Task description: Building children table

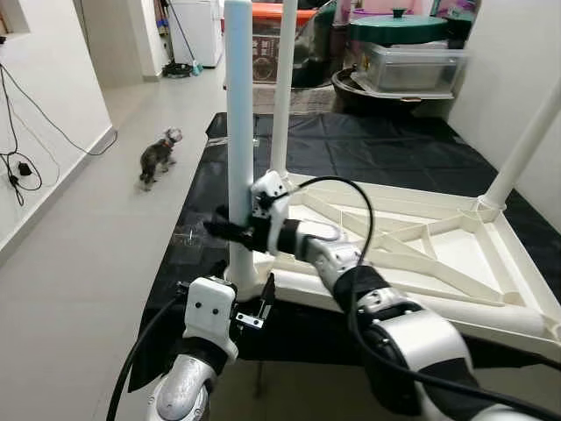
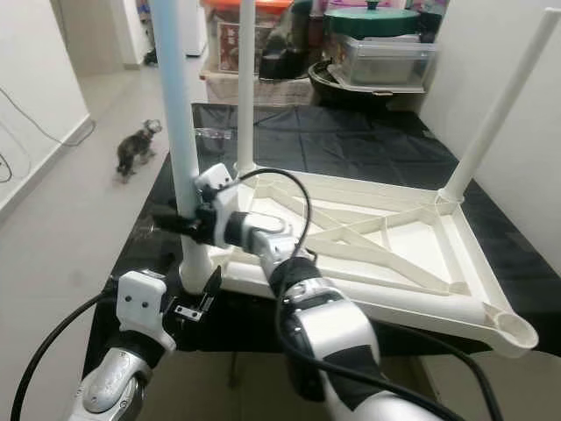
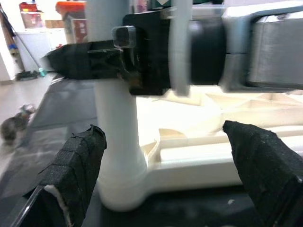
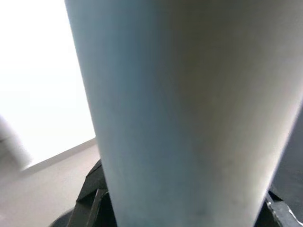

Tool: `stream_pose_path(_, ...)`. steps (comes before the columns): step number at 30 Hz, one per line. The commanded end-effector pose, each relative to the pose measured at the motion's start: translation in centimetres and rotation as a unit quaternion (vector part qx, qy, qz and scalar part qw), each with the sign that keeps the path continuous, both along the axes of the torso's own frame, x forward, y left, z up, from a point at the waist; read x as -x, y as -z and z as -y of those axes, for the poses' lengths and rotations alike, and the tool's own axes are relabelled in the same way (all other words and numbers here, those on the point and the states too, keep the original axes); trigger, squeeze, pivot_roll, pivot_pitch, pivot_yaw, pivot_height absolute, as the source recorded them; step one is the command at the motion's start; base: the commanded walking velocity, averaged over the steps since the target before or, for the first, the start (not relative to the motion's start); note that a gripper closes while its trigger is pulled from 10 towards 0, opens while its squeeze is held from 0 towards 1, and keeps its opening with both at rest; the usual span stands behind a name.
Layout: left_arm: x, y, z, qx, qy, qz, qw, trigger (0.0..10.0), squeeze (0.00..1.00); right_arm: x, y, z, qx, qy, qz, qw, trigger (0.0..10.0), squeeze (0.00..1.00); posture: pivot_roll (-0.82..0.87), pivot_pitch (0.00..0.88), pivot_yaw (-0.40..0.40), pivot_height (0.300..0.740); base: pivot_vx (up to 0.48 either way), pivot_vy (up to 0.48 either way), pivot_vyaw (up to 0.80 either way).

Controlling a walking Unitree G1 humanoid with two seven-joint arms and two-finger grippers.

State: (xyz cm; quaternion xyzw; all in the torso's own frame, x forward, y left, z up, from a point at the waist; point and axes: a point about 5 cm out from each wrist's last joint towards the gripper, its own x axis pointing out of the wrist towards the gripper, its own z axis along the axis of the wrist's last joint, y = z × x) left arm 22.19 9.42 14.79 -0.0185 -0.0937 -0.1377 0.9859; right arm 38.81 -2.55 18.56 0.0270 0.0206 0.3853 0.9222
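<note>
Left gripper (image 1: 263,303) hangs open at table's (image 1: 438,263) near-left corner, fingers (image 3: 75,170) either side of the socket. Right gripper (image 1: 226,230) is clenched round leg (image 1: 238,132), upright, long axis vertical. Table lies upside down on black sheet (image 1: 368,145); dog (image 1: 156,158) far left.

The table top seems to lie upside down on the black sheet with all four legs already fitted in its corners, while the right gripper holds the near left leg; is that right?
Not quite: three legs are fitted. The right eye view shows the near right corner socket empty. The rest holds: the table top lies upside down on the black sheet, and the right gripper holds the near left leg.
</note>
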Motion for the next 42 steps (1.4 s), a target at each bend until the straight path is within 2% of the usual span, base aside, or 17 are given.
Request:
stream_pose_path(1,0.1,0.1,-0.3,-0.005,-0.006,-0.003,1.0,10.0,0.0,-1.1,0.6,2.7,-0.014,0.165,-0.018,0.986,0.0,0.0,0.01,0.0,-0.028,0.74,0.0,0.0,0.0)
stream_pose_path(4,0.1,0.2,-0.2,-0.005,-0.004,-0.004,1.0,10.0,0.0,-1.3,1.5,5.1,-0.029,0.327,-0.038,0.944,0.0,0.0,0.01,0.0,-0.028,0.74,0.0,0.0,0.0)
stream_pose_path(5,0.1,0.2,-0.2,-0.005,-0.004,-0.004,1.0,10.0,0.0,-1.3,1.5,5.1,-0.029,0.327,-0.038,0.944,0.0,0.0,0.01,0.0,-0.028,0.74,0.0,0.0,0.0)
stream_pose_path(8,0.1,0.1,-0.2,-0.005,-0.004,-0.003,1.0,10.0,0.0,-0.8,2.5,6.0,-0.044,0.437,-0.057,0.897,0.0,0.0,0.01,0.0,-0.037,0.74,0.0,0.0,0.0)
stream_pose_path(18,0.1,0.2,-0.1,-0.005,-0.004,-0.004,1.0,10.0,0.0,0.1,2.3,3.5,-0.061,0.475,-0.067,0.875,0.0,0.0,0.01,0.0,-0.042,0.74,0.0,0.0,0.0)
stream_pose_path(19,0.1,0.2,-0.1,-0.004,-0.003,-0.004,1.0,10.0,0.0,0.2,2.2,3.0,-0.071,0.458,-0.068,0.883,5.5,0.0,0.01,0.0,-0.042,0.74,0.0,0.0,0.0)
stream_pose_path(22,0.1,0.2,-0.1,-0.004,-0.003,-0.004,1.0,10.0,0.0,0.3,2.0,2.4,-0.082,0.443,-0.069,0.89,5.5,0.0,0.01,0.0,-0.042,0.74,0.0,0.0,0.0)
stream_pose_path(23,0.1,0.2,0.0,-0.004,-0.002,-0.004,1.0,10.0,0.0,0.3,1.6,1.7,-0.098,0.399,-0.053,0.91,10.0,1.0,0.01,0.0,-0.042,0.74,0.0,0.0,0.0)
stream_pose_path(24,0.1,0.2,0.0,-0.004,-0.002,-0.004,1.0,10.0,0.0,0.3,1.6,1.7,-0.098,0.399,-0.053,0.91,10.0,1.0,0.01,0.0,-0.042,0.74,0.0,0.0,0.0)
stream_pose_path(25,0.1,0.3,0.0,-0.004,-0.001,-0.004,1.0,10.0,0.0,0.3,0.7,1.4,-0.109,0.344,-0.013,0.933,10.0,1.0,0.0,0.0,-0.038,0.74,0.0,0.0,0.0)
stream_pose_path(26,0.1,0.3,0.0,-0.004,-0.002,-0.005,1.0,10.0,0.0,0.1,0.2,1.4,-0.111,0.31,0.005,0.944,10.0,0.65,0.0,0.0,-0.038,0.74,0.0,0.0,0.0)
stream_pose_path(27,0.1,0.3,0.0,-0.004,-0.002,-0.005,1.0,10.0,0.0,0.0,-0.2,1.4,-0.115,0.277,0.012,0.954,10.0,0.0,0.0,0.0,-0.038,0.74,0.0,0.0,0.0)
stream_pose_path(30,0.1,0.3,0.0,-0.003,-0.002,-0.004,1.0,10.0,0.0,-0.1,-0.6,1.2,-0.122,0.227,0.022,0.966,10.0,0.0,0.0,0.0,-0.038,0.74,0.0,0.0,0.0)
stream_pose_path(35,0.1,0.3,0.1,-0.002,-0.001,-0.005,1.0,10.0,0.0,0.1,-1.1,0.9,-0.105,0.022,0.017,0.994,10.0,0.0,0.0,0.0,-0.035,0.74,0.0,0.0,0.0)
stream_pose_path(36,0.1,0.3,0.1,-0.002,-0.001,-0.005,1.0,10.0,0.0,0.1,-1.1,0.9,-0.105,0.022,0.017,0.994,10.0,0.0,0.0,0.0,-0.035,0.74,0.0,0.0,0.0)
stream_pose_path(38,0.1,0.4,0.1,-0.002,0.002,-0.005,1.0,10.0,0.0,0.7,-1.0,1.2,-0.073,-0.138,-0.011,0.988,10.0,0.0,-0.01,0.0,-0.03,0.74,0.0,0.0,0.0)
stream_pose_path(42,0.1,0.3,0.3,-0.002,0.003,-0.004,1.0,10.0,0.0,1.4,-1.2,1.0,-0.053,-0.248,-0.029,0.967,10.0,0.0,0.01,0.0,-0.041,0.74,0.0,0.0,0.0)
